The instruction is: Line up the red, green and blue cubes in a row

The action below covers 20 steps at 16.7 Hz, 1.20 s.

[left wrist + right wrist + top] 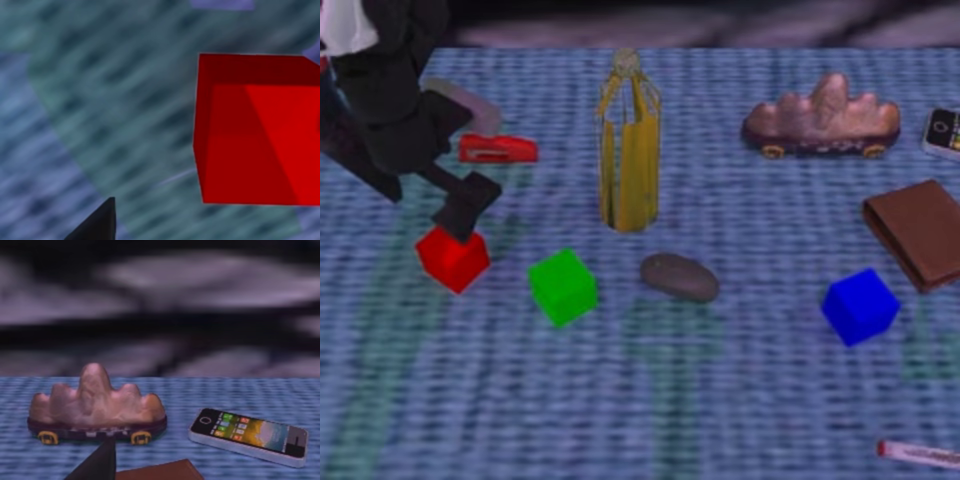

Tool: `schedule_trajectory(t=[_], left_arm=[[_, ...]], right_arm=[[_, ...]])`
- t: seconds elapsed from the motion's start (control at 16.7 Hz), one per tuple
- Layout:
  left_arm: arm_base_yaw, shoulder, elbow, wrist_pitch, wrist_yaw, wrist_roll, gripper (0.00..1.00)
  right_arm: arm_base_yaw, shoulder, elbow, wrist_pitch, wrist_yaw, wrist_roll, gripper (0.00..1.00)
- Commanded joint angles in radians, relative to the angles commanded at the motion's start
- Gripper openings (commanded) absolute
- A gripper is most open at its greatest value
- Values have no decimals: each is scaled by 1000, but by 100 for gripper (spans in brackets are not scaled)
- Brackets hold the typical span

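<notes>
The red cube (pixel 453 258) sits at the table's left. My left gripper (pixel 461 220) hangs just above its far top edge, open and holding nothing. In the left wrist view the red cube (pixel 257 132) fills the right side, apart from the one dark finger (pixel 100 222) that shows. The green cube (pixel 563 286) lies a little to the right of the red one. Far to the right is the blue cube (pixel 860 306). My right arm is out of the top view; a single dark finger (pixel 102 462) of it shows over the table's far right, open.
A tall yellow bottle (pixel 630 150) stands behind the green cube, and a red stapler (pixel 498 149) lies behind the red cube. A grey stone (pixel 679 276) lies right of the green cube. At the right are a wheeled brown toy (pixel 820 118), a phone (pixel 945 130) and a brown wallet (pixel 918 232).
</notes>
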Motion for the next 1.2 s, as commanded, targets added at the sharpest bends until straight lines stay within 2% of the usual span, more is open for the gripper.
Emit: schedule_trajectory(t=[0.48, 0.78, 1.2], left_arm=[[-3, 111, -154, 272, 1, 3, 100], [-3, 126, -171, 296, 1, 4, 100], [-3, 126, -171, 296, 1, 4, 47]], right_arm=[[0, 0, 0, 0, 0, 0, 100], [0, 0, 0, 0, 0, 0, 100], [0, 0, 0, 0, 0, 0, 100]])
